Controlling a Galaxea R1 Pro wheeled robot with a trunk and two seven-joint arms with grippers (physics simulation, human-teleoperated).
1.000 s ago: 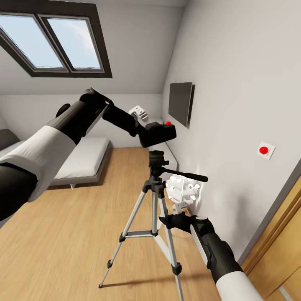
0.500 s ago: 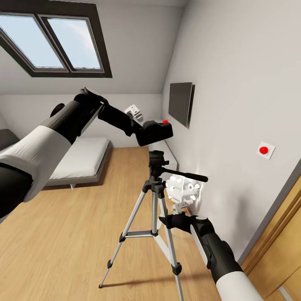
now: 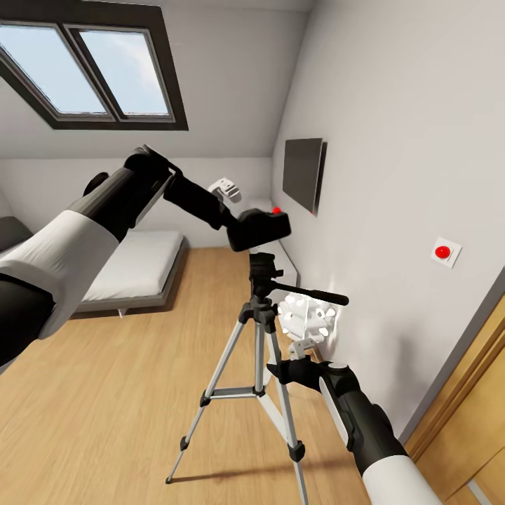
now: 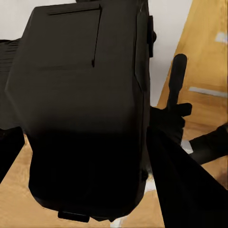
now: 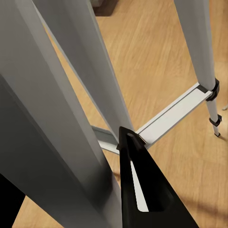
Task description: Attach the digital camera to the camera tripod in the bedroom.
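Note:
My left gripper (image 3: 258, 230) is shut on the digital camera (image 3: 261, 226), a chunky black body whose red button (image 3: 276, 210) faces up. The camera hangs just above the black head (image 3: 263, 268) of the camera tripod (image 3: 256, 351), nearly touching it. The tripod stands on the wood floor with its silver legs spread and its thin black pan handle (image 3: 312, 295) pointing right. In the left wrist view the camera (image 4: 85, 109) sits close up, with the tripod head (image 4: 173, 114) behind it. My right gripper (image 3: 278, 368) is low down, closed around a tripod leg (image 5: 57, 118), with one black finger (image 5: 140, 190) against that leg.
This is the bedroom: a double skylight (image 3: 91, 70), a low bed (image 3: 137, 270) at the left and a flat black screen (image 3: 303, 172) on the right wall. A white faceted object (image 3: 306, 319) sits by that wall behind the tripod. A wooden door (image 3: 466, 421) stands at the lower right.
My left arm has carried the camera a little to the left and then down, so the gap to the tripod head has shrunk. The right arm and the tripod have not moved.

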